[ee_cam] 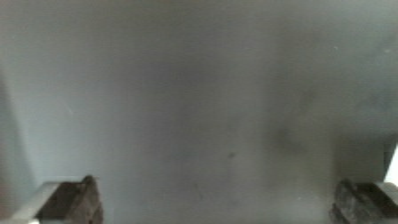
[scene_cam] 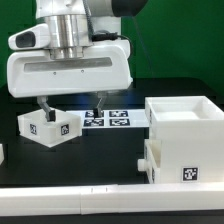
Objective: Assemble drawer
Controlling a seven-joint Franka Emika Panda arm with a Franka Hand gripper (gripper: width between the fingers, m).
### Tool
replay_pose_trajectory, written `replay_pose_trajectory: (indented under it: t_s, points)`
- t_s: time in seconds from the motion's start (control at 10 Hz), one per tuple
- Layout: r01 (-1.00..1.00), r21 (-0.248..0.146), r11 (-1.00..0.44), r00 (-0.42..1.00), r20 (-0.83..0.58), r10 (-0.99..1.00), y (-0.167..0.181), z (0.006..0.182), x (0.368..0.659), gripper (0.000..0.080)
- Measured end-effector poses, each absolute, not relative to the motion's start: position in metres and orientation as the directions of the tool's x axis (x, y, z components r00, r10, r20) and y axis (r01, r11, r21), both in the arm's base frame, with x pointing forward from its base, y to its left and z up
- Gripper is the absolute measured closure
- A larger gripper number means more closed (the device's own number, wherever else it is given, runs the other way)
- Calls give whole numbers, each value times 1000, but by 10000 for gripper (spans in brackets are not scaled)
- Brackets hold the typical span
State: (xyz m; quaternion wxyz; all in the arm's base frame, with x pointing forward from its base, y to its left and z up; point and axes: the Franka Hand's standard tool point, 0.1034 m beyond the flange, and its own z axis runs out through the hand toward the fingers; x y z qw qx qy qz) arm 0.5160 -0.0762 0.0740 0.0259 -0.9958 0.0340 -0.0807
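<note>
White plastic tray [scene_cam: 50, 127], small and tagged, rests on the black bench [scene_cam: 100, 165] at the exterior view's left. It lies just under the left finger of the claw [scene_cam: 72, 108], whose jaws stand wide apart. The large white cube-shaped housing [scene_cam: 185, 125] stands well right. The blurred wrist view probably shows the bench top.

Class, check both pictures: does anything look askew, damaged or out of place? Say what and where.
The small tray at the exterior view's left sits corner-on, turned against the squarely set housing. No damage shows. The wrist view is only blur.
</note>
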Motion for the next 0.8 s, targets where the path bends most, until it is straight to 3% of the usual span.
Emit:
replay_pose_trajectory:
  t_s: [0.2,0.3,0.5,0.8]
  points:
    - [-194,-90,-977,967,150,-206,-75,74,516,150]
    - [-352,-117,-929,923,123,-365,-76,71,507,150]
    - [-527,-132,-840,837,89,-539,-81,75,487,150]
    - [-525,-138,-840,829,140,-541,-85,74,484,150]
